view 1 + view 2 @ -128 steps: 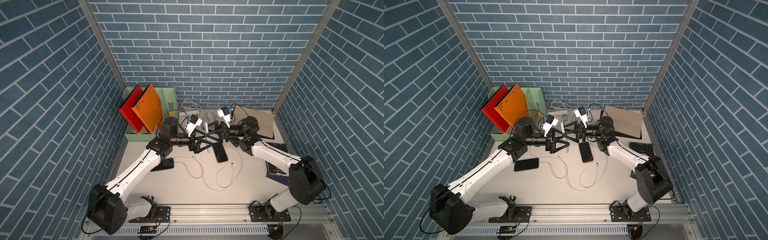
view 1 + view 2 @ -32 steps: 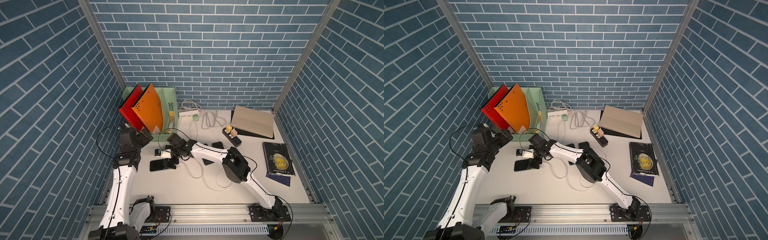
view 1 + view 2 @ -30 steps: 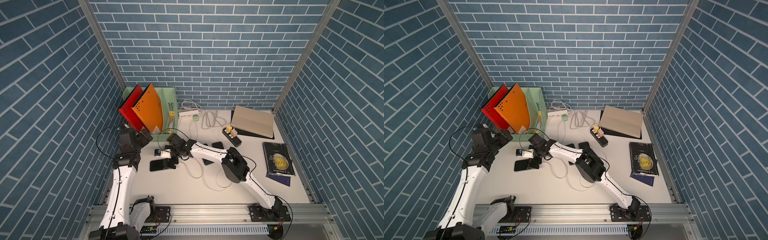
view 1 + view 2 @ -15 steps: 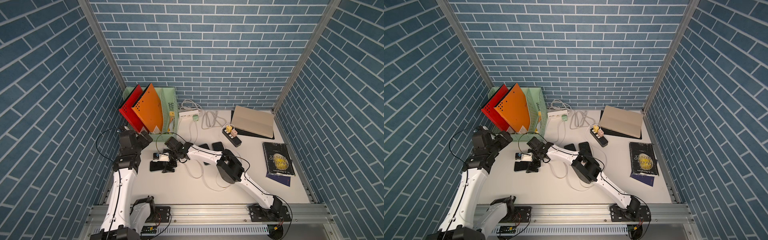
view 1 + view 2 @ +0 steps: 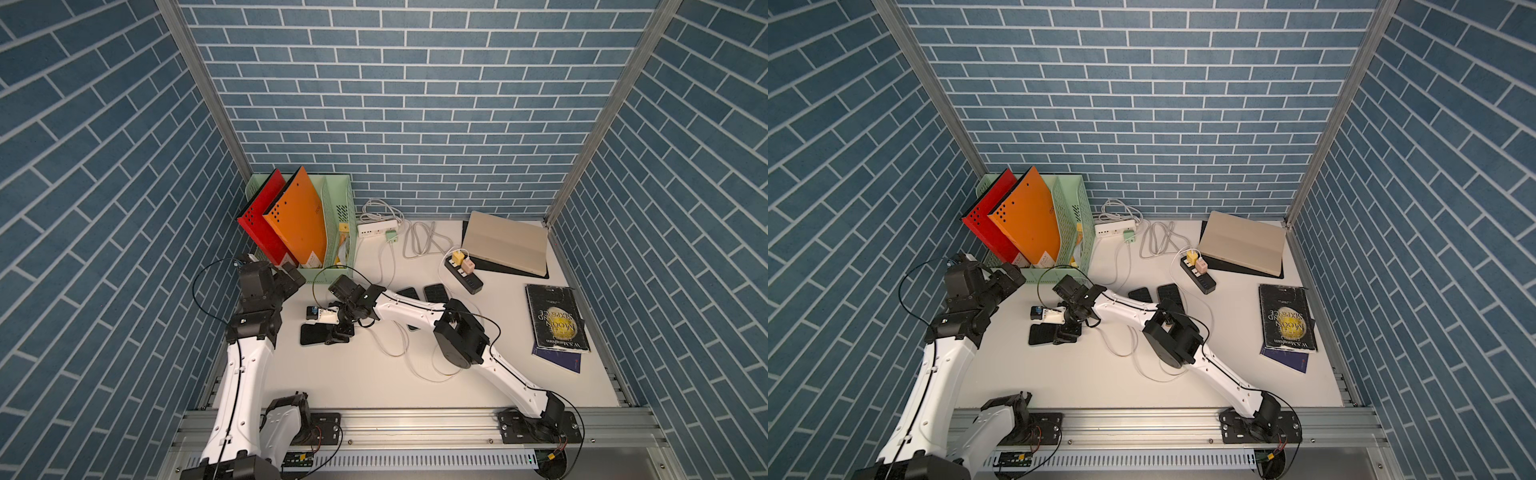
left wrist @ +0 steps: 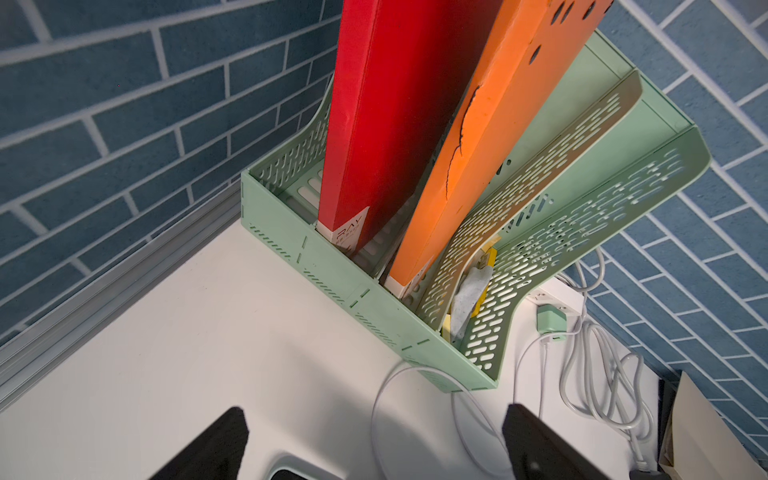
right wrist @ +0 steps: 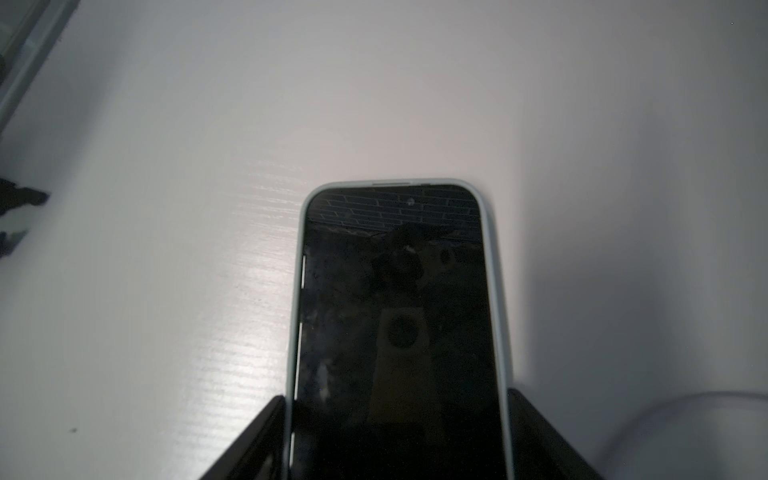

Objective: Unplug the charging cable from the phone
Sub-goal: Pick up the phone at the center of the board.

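**Right arm is on the phone, left arm nowhere near the plug yet**

I'm at the grip-the-phone step. The right gripper is down on the phone, with a finger against each long edge of the case near the charging end. From the right wrist cam that looks like a clamp on the phone, though I can't see how hard it's squeezing.

The phone lies flat and screen-up on the table, on the left-arm side and in front of the green file holder. It has a dark, smudgy screen and a pale grey-green case.

The charging cable is thin and white, and it snakes away from under the right gripper in loose loops. The plug itself is hidden by the gripper in both top views, so I can't confirm it's seated.

The left gripper hangs wide open over by the file holder, holding nothing.

My guess for the next move: lift the phone with the right gripper and carry it towards the left one, which waits by the file holder. The slick case could slide.
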`<state>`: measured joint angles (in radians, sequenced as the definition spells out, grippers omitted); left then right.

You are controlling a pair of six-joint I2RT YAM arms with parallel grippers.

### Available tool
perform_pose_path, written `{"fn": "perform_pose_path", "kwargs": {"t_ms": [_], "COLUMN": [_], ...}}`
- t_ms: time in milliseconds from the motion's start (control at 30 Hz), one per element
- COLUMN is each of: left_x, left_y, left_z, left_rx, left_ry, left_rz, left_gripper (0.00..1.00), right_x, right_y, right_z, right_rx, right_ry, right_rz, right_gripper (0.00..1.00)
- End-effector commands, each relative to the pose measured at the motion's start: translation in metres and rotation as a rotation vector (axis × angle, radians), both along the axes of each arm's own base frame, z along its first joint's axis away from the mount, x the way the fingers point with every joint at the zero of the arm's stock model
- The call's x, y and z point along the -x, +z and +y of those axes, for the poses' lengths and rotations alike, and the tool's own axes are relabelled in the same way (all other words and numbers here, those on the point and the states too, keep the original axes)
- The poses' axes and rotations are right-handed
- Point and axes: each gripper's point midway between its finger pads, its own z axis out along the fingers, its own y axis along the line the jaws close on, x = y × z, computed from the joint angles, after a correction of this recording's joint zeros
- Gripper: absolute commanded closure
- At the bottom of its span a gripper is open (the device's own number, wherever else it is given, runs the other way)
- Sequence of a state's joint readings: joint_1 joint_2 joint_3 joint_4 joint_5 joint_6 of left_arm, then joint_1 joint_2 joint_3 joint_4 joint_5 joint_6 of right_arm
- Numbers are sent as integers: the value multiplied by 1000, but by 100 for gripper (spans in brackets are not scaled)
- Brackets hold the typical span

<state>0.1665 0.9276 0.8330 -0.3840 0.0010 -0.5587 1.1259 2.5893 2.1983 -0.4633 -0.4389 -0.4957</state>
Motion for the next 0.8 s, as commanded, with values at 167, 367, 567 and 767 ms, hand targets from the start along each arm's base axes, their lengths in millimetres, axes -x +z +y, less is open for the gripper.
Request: {"fn": "perform_pose_path", "kwargs": {"t_ms": [167, 367, 567, 767], "left_x": [-2, -9, -18, -27], "left_y": [10, 28, 58, 73], "left_z": [-2, -17, -41, -73], "left_rx": [8, 36, 83, 175], "left_ry": [-14, -99, -231, -409], "left_rz": [-43, -119, -255, -339], "left_gripper": [0, 0, 0, 0], "right_x": [0, -17, -46, -71], "right_y": [43, 88, 138, 175], "right_z": [-18, -20, -48, -95], "right_rx": [-9, -111, -269, -464], "right_ry": [-102, -228, -405, -585], "right_rz": [12, 163, 409, 679], "right_gripper": [44, 53, 59, 60]}}
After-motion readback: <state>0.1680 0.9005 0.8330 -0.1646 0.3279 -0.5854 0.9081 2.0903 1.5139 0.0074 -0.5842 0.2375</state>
